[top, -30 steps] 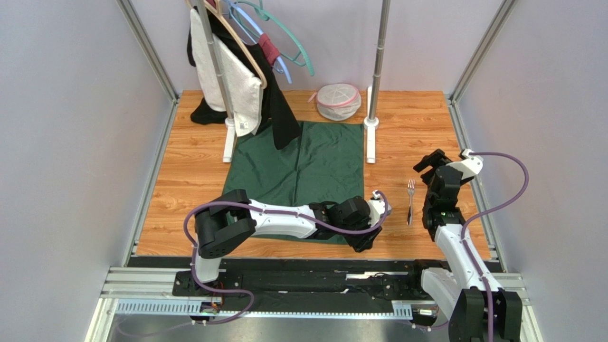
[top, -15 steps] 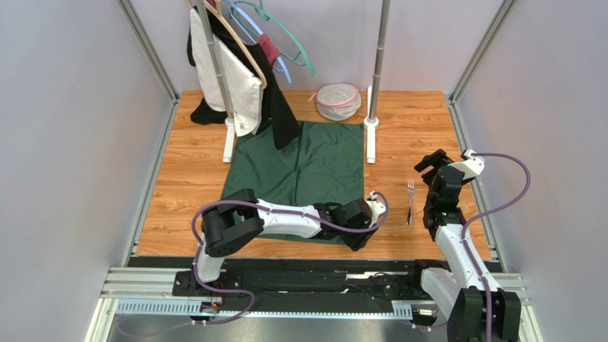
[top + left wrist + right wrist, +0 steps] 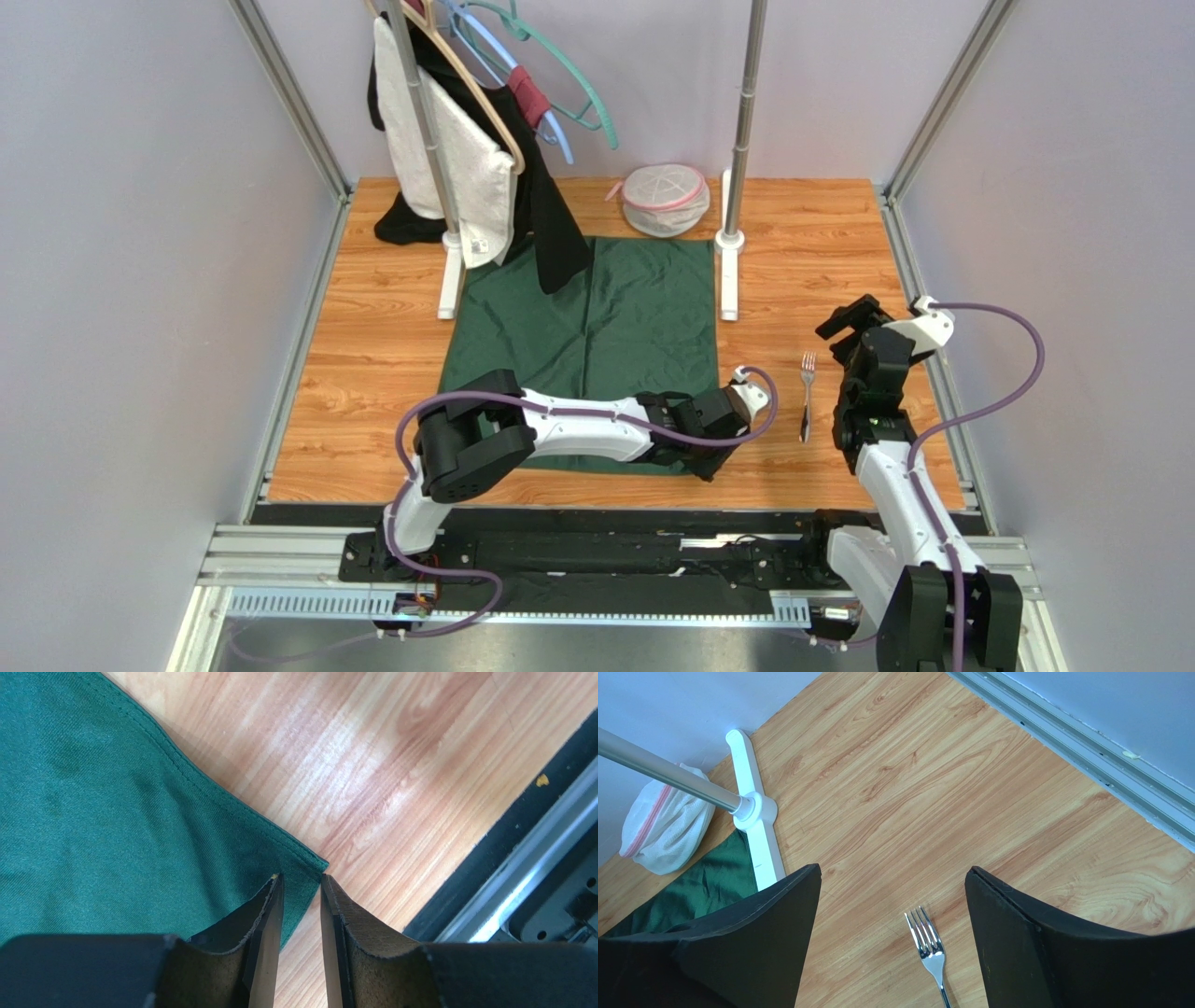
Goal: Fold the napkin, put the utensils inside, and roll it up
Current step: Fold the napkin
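Left gripper (image 3: 300, 882) sat low at the near corner of the green napkin (image 3: 105, 812). Jaws were a narrow slot apart, with the hemmed corner tip lying in that slot. It was not visibly pinched (cloth looked flat on the wooden tabletop (image 3: 365, 777)). The rest of the cloth spread left of the fingers.

Right gripper (image 3: 892, 875) gaped wide and empty. The fork (image 3: 930, 946) lay just ahead between its fingers, tines pointing away.

Napkin judged light, thin and limp, so it would drape and drag. Best hold is that corner, past the stitching. Fork judged stiff, light and slick, lying flat on wood. Best taken mid-handle, across its narrow width.
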